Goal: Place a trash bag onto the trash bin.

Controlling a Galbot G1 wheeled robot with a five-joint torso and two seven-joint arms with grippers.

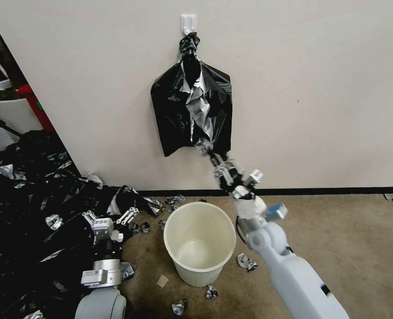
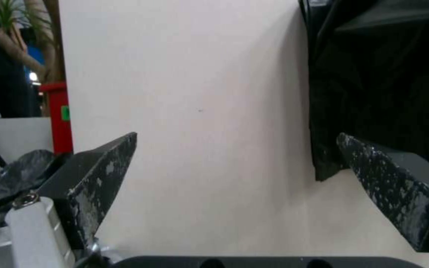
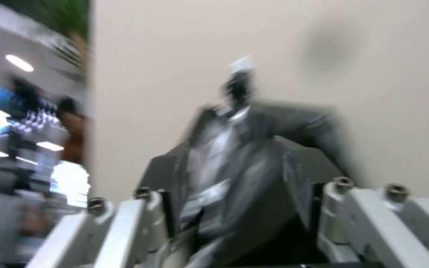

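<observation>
The cream-white trash bin [image 1: 195,274] stands upright and empty on the carpet below the wall. My right gripper [image 1: 211,152] is raised to the bottom of the hanging black stack [image 1: 172,115]. It is opening at the lower end of a silvery, wrinkled trash bag [image 1: 199,108] that stretches down the front of the stack. The right wrist view shows that trash bag [image 3: 224,167] running blurred between the fingers. My left gripper [image 1: 110,214] hovers low, left of the bin, over the bag heap. It is open, and the left wrist view shows nothing in the left gripper [image 2: 237,139].
The stack hangs from a white hook [image 1: 188,22] on the wall. A big heap of black bags [image 1: 23,199] covers the floor at left. A white planter [image 1: 8,108] stands behind it. Torn bag scraps [image 1: 247,262] lie around the bin. Bare carpet lies to the right.
</observation>
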